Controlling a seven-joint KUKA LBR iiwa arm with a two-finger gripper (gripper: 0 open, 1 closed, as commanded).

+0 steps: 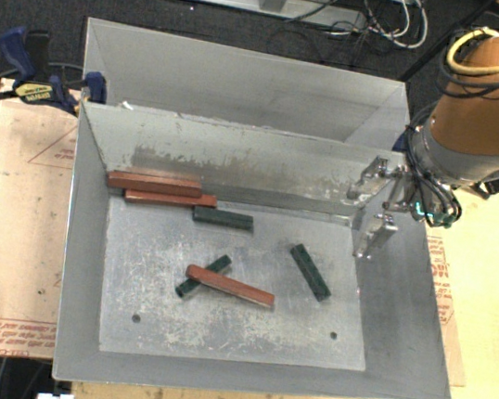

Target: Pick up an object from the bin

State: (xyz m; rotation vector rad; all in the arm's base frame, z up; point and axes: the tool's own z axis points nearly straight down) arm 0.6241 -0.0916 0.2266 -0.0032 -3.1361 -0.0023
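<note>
– Dark green bar (310,271), lying slantwise on the floor of the bin (236,342), right of the middle: we take that as the thing nearest to the pincer (369,244).

– We agree. The pincer hangs by the bin's right wall, towards the back, up and to the right of that bar and apart from it. Is it spread or pressed together?

– We cannot tell from this angle. Above it we see the arm's orange cover (487,91) reaching in from the right.

– And the rest of the bin?

– Near the middle a reddish-brown stick (230,286) lies across a second green bar (203,276), touching it. Further back a third green bar (223,220) lies flat, just beside the end of the lower brown stick (170,198).

– That one lies against the upper brown stick (154,184), and we see both along the foot of the back wall, on the left.

– All of these lie well apart from the pincer.
</note>
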